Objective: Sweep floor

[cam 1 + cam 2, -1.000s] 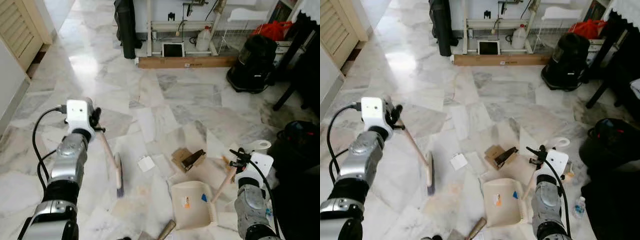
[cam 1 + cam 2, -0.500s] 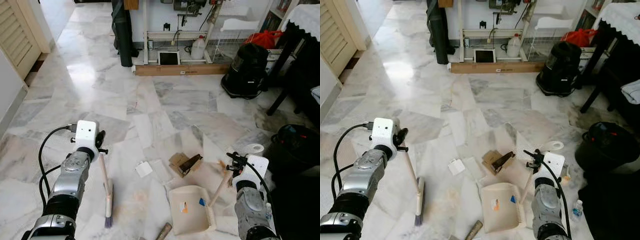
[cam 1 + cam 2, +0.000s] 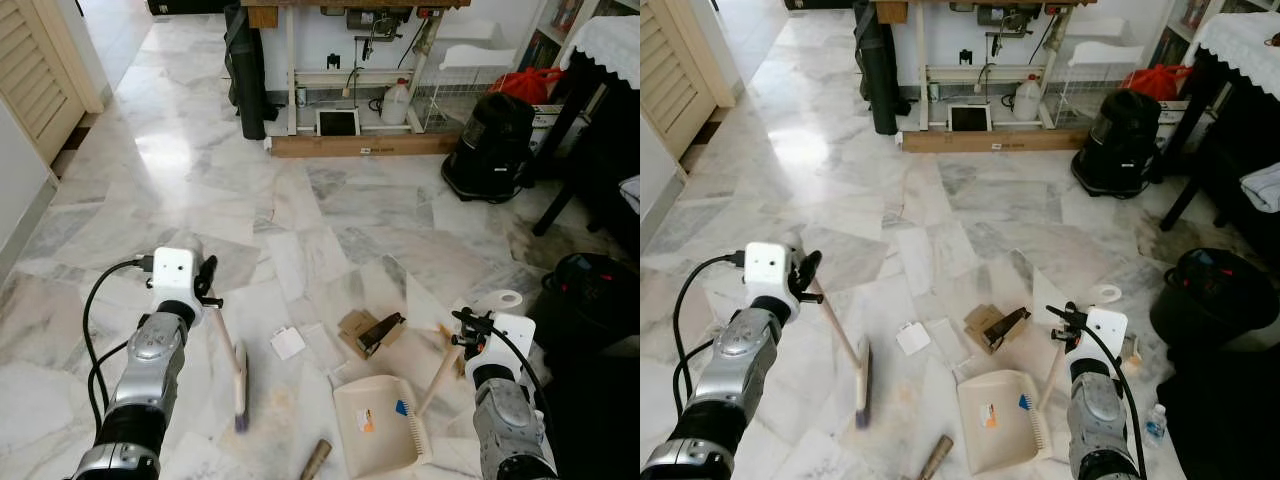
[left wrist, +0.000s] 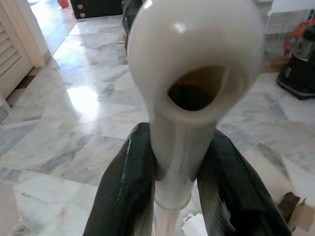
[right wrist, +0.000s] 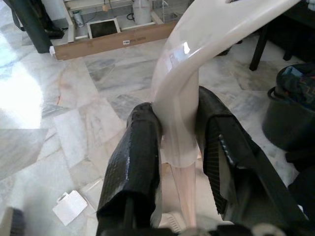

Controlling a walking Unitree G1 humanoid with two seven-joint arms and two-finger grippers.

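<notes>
Evidently the sweeping is only partly done: nearest the robot a small brown cylinder point(image 3: 316, 460) lies on the marble floor point(image 3: 170, 150) beside the dustpan point(image 3: 378, 424), whose tray holds just a couple of small scraps. The right gripper point(image 5: 179, 147) has its jaws clamped on the dustpan's pale handle, which slants up toward the robot's right, while the pan's flat mouth faces left. The left gripper point(image 4: 179, 172) is closed around the top of the brush point(image 3: 240, 385); its stick runs down and away from the hand, with the narrow head on the floor, its long axis running near to far, well left of the pan. Farther out, a white card point(image 3: 288, 342) and folded cardboard point(image 3: 368, 328) remain unswept, the cardboard straight beyond the pan.
</notes>
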